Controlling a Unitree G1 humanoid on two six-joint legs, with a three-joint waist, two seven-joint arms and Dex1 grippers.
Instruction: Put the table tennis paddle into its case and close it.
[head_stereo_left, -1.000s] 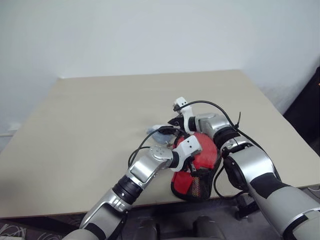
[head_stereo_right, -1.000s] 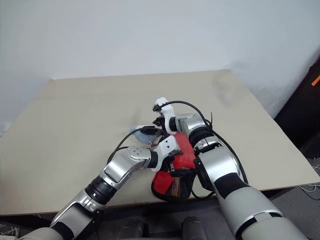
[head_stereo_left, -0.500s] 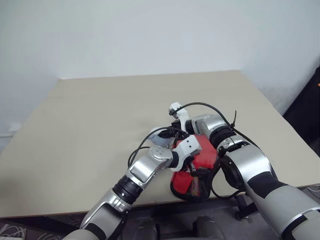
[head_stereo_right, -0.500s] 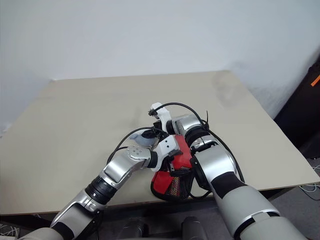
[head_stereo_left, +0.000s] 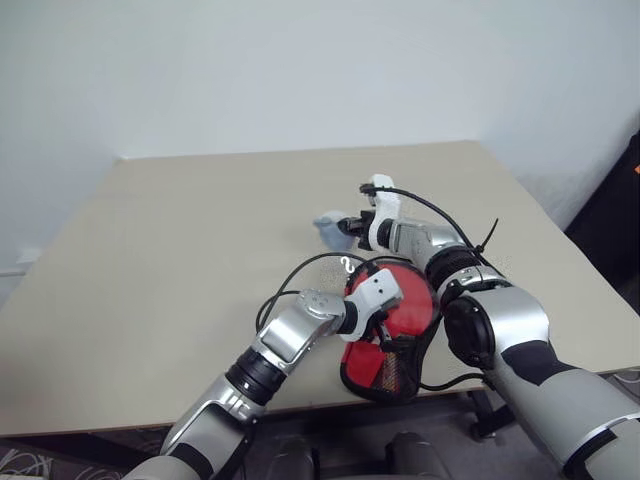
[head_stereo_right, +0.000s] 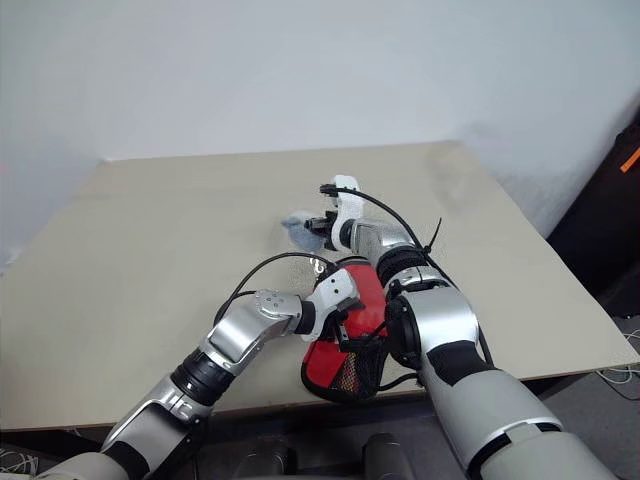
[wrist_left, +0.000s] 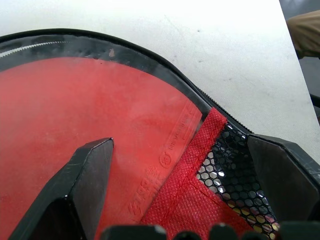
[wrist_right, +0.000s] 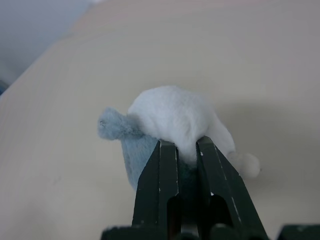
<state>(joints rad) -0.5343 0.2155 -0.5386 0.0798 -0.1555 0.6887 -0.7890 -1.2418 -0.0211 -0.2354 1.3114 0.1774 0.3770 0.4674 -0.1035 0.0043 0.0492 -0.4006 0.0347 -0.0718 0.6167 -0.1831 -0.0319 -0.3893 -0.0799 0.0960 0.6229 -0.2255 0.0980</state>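
Right wrist view: right gripper (wrist_right: 187, 150) pinches a grey-and-white soft toy (wrist_right: 170, 122). Left wrist view: left gripper (wrist_left: 185, 185), spread, angles down over the case (wrist_left: 100, 115) near the table (head_stereo_left: 150, 250) edge.

Case (head_stereo_left: 390, 335): paddle-shaped fabric cover, red panel with black edging, black mesh part toward the near end. Lies flat at the tabletop's (head_stereo_left: 180, 260) near edge, about 6 o'clock, mesh end slightly overhanging the edge. Table tennis paddle (wrist_left: 85, 120): plain red rubber face with faint printing, seen through the case's clear window, inside the case. Zip teeth visible along the black rim; handle hidden.
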